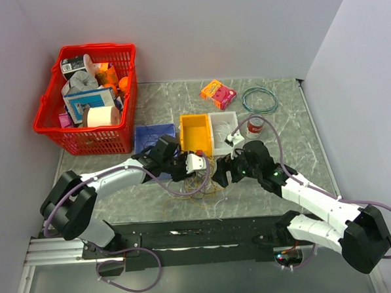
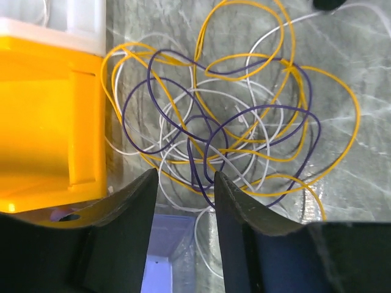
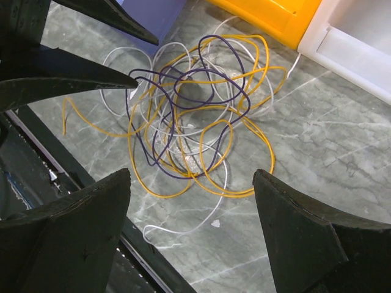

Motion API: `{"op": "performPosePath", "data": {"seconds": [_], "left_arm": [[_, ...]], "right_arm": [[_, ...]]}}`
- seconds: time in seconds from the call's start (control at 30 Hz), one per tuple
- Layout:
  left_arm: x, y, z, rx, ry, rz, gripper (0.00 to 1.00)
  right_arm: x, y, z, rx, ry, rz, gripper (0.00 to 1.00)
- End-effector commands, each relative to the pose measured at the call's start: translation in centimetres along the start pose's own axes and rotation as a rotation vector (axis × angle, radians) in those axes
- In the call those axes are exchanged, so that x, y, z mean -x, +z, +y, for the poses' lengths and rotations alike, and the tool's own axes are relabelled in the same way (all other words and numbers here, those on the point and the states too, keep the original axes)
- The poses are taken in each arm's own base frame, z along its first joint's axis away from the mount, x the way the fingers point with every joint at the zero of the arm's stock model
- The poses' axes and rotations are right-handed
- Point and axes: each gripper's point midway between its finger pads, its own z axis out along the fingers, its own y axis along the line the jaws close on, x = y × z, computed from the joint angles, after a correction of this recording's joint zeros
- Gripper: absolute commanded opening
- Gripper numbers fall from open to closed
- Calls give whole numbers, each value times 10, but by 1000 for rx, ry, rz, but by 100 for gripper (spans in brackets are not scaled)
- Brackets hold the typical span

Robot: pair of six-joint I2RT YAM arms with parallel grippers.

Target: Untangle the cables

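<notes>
Grey marbled table (image 1: 293,125) from above: the cables (image 1: 204,183) lie in one loose tangle near the middle of the near edge, just in front of the yellow bin (image 1: 196,134).

From the left wrist we see the left gripper (image 2: 185,178) low over the tangle, its fingers partly apart. A purple strand (image 2: 197,168) dips between the tips, not pinched as far as we can tell.

From the right wrist, the right gripper (image 3: 192,174) hangs wide open above the same heap, holding nothing.

We judge the grip should close on purple alone (white and yellow cross close by). Then we would draw it slowly sideways while the right takes a yellow loop (image 3: 270,152).
</notes>
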Motion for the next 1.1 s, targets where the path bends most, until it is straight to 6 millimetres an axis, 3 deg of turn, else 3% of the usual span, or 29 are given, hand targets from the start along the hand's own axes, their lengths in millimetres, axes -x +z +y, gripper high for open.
{"op": "performPosePath", "data": {"seconds": [0.0, 0.2, 0.27, 0.3, 0.4, 0.57, 0.7, 0.9, 0.93, 1.0, 1.03, 1.07], "left_arm": [[-14, 8, -1, 24, -24, 28, 46], [-28, 10, -9, 14, -21, 53, 39], [-26, 10, -9, 14, -28, 49, 31], [-24, 9, -9, 11, -27, 45, 22], [-12, 4, -9, -5, -24, 22, 8], [51, -25, -2, -46, -37, -109, 1], [93, -66, -15, -112, 5, -197, 1], [182, -143, -8, -45, 90, -426, 1], [211, -165, 2, 9, 95, -505, 1], [242, -190, 12, 62, 104, -587, 1], [271, -214, 23, 116, 104, -672, 1], [287, -228, 29, 150, 104, -724, 1]], "right_arm": [[15, 0, -2, 4, -28, -48, 88], [15, 1, -4, 6, -13, -50, 88], [17, 1, -3, 13, -12, -53, 88], [16, 2, -3, 15, -10, -51, 88], [16, 5, -5, 11, 7, -49, 87], [21, 8, -6, 4, 34, -59, 86], [28, 7, -15, -29, 95, -73, 86], [54, -2, -22, 14, 214, -176, 84], [58, -4, -21, 21, 208, -184, 84], [64, -5, -18, 33, 189, -190, 84], [72, -7, -14, 52, 172, -202, 84], [74, -8, -12, 59, 156, -207, 85]]}}
